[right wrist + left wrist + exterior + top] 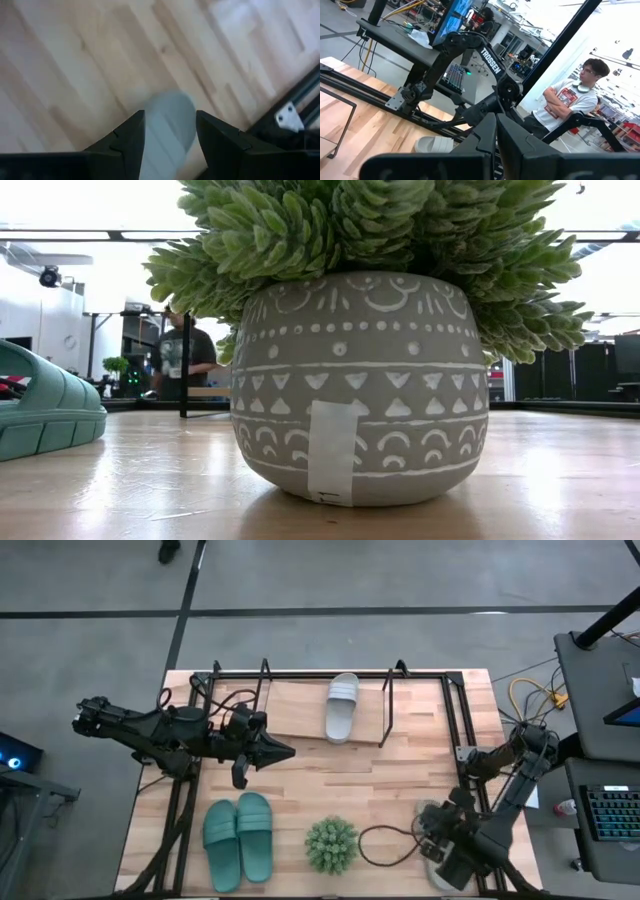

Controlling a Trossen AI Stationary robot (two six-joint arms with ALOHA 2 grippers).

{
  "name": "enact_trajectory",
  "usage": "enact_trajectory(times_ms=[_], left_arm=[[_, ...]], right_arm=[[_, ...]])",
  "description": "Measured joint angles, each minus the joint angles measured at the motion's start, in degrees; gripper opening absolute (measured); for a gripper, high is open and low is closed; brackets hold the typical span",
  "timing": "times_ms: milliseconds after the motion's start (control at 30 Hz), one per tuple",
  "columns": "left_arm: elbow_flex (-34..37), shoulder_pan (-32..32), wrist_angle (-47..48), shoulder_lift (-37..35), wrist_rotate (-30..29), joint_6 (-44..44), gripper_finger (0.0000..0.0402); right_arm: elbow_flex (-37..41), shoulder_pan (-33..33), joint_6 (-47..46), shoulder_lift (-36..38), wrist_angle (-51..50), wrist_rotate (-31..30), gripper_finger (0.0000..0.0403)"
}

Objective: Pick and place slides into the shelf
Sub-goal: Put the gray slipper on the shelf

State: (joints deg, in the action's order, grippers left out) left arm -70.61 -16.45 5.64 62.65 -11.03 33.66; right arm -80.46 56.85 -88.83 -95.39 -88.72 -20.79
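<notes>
1. On the wooden bench [330, 775], the shelf [390, 705] stands along the 12 o'clock edge in the overhead view, its black wire uprights rising from a light board.
2. One pale grey slide [342, 707] lies on the shelf board between the wire uprights, lengthwise toward 12 o'clock.
3. A teal pair of slides [238, 840] lies side by side on the bench at about 7 o'clock, well apart from the shelf. From bench level, one teal slide [45, 415] shows at the 9 o'clock side of the view.
4. A spiky green plant [331, 845] in a patterned grey pot [365, 385] stands near 6 o'clock, just beside the teal pair.
5. The left tool [285, 751] hovers over the bench near 10 o'clock, pointing toward the centre, its fingers closed together and holding nothing.
6. The right tool [170, 132] is at the 5 o'clock corner of the bench, pointed down. Its jaws stand part open well above the second grey slide [167, 127], which lies on the bench.
7. That same grey slide [434, 145] shows on the bench past the left arm's wrist, below the right arm.
8. A person [567, 100] with folded arms stands beyond the bench.
</notes>
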Motion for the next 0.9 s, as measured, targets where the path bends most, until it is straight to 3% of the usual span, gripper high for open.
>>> enact_trajectory(times_ms=[367,633,900], left_arm=[[0.0,0.0,1.0,0.0,0.0,-0.1,0.0],[0.0,0.0,1.0,0.0,0.0,0.1,0.0],[0.0,0.1,0.9,0.0,-0.2,0.5,0.0]], right_arm=[[0.6,6.6,-1.5,-0.6,0.7,6.3,0.0173],[0.5,9.3,0.7,-6.3,7.7,10.3,0.0175],[0.5,9.5,-0.9,-9.4,7.7,10.3,0.0176]])
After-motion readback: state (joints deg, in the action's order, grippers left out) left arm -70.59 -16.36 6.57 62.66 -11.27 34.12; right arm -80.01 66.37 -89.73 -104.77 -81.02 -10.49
